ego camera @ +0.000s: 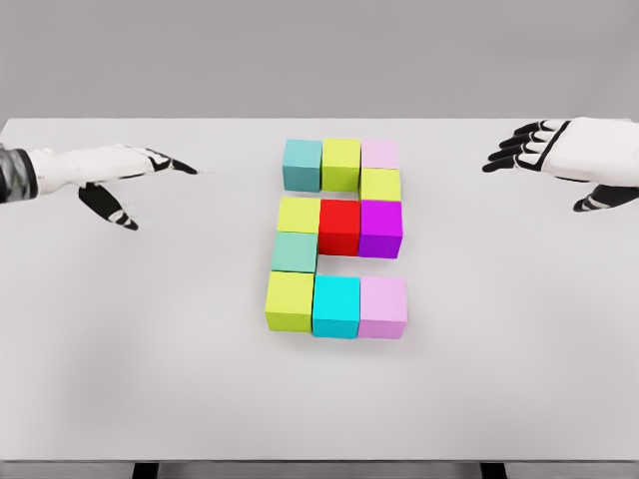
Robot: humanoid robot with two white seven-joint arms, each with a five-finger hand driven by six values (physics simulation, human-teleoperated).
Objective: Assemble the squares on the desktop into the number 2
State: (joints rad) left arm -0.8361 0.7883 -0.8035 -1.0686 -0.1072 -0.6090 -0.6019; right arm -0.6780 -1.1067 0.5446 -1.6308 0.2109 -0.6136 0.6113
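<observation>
Your cubes (339, 239) already read as a 2; both the left robot hand (120, 172) and right robot hand (559, 155) hover apart, fingers spread, seemingly empty.

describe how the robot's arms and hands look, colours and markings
Both arms have smooth white shells. The left hand has a white back, with black fingers carrying small white segments; a dark grey ribbed band shows at its forearm near the picture's edge. The right hand matches: white shell, black fingers with pale joint marks.
</observation>
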